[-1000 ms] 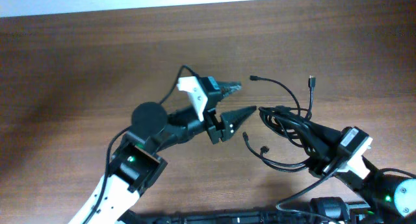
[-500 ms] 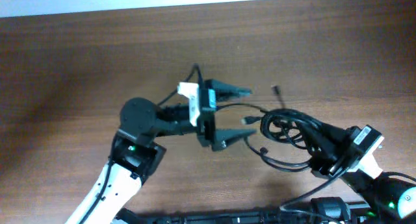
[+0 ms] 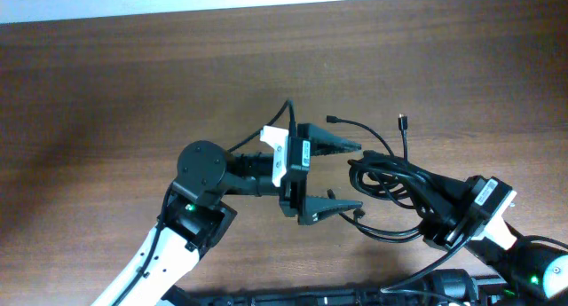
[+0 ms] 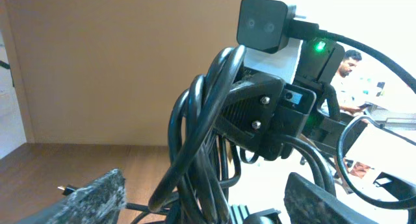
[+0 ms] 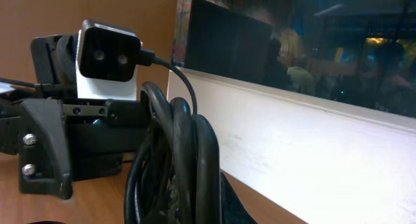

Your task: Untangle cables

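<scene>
Cables [image 3: 390, 175] make one thick black bunch of thin cords, looped many times. The bunch is at about 4 o'clock from the middle of the brown table [image 3: 133, 93]. Its long way runs from 10 o'clock to 4 o'clock. Several loose ends poke out of it. One points to 12 o'clock and has a small plug [image 3: 404, 120]. Another curls toward 10 o'clock.

The right gripper [image 3: 428, 200] is squeezed tight on the bunch. Its arm comes in from 4 o'clock and reaches toward 10 o'clock.

The left gripper [image 3: 360, 176] is spread wide and holds nothing. Its tips are just beside the bunch's 10 o'clock end. Its arm comes up from 7 o'clock, bends, and points to 3 o'clock.
</scene>
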Robot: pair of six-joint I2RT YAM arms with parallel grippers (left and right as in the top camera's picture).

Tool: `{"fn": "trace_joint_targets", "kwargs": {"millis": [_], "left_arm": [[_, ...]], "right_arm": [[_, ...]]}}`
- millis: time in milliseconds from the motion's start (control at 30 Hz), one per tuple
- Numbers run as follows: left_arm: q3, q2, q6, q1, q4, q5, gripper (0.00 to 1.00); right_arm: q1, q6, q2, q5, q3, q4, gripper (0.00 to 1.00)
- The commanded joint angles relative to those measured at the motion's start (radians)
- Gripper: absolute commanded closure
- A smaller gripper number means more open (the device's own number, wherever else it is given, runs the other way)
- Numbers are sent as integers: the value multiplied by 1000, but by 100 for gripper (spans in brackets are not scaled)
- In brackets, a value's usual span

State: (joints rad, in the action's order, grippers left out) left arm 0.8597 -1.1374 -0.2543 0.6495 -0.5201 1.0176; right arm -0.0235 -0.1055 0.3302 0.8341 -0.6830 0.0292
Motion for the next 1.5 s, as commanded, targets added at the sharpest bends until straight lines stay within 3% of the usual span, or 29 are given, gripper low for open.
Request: {"fn": "trace_joint_targets", "kwargs": {"millis": [0,167,267,333,400,467,533,633,767,800,900,1000,1033,1067,1133,1167,1300,1367,1467], "left_arm": [[14,-39,-7,5,-3,4,28],[14,-58,-11,7,-3,3,36],[14,-58,-11,44,-3,-43,66],[14,-59,-11,69,-32,-49,64],[14,-59,-10,76,-52,-50,69],[14,-59,-10,76,-51,-50,98],[14,-60,-10,76,-51,-50,100],[14,-59,-10,76,-51,-49,67],[14,-59,-11,76,-51,-49,61],[14,-59,-11,76,-51,-49,61],[14,-59,-10,76,-48,-50,89],[14,-59,-10,76,-48,-76,99],[14,-59,-10,76,-47,-96,100],[14,-59,-10,75,-48,-100,100],[14,-59,-10,74,-43,-175,100],[14,-59,-9,71,-44,-216,100],[14,-59,25,-49,-11,-258,100],[14,-59,25,-133,36,-282,100],[14,-59,65,-190,35,-282,100]], "right_arm": [[-3,-8,-3,8,-14,-36,96],[-3,-7,-3,0,-14,-113,96],[-3,-8,-3,3,-14,-108,96],[-3,-8,-3,27,-14,-105,96],[-3,-8,-3,27,-14,-86,96],[-3,-8,-3,27,-14,-86,96],[-3,-7,-3,26,-14,-86,96],[-3,-7,-3,-20,-14,-90,96],[-3,1,-3,-64,-14,-147,96],[-3,1,-3,-64,-14,-155,96],[-3,0,-3,-59,-14,-153,96],[-3,0,-3,-56,-14,-111,96],[-3,0,-3,-56,-14,-77,88],[-3,0,-3,-56,-14,-46,67],[-3,0,-3,-56,-14,21,57],[-3,0,-3,-56,-14,35,44],[-3,0,-3,-55,-14,85,11],[-3,0,-3,-47,-14,137,5],[-3,0,-3,-2,-14,214,5]]}}
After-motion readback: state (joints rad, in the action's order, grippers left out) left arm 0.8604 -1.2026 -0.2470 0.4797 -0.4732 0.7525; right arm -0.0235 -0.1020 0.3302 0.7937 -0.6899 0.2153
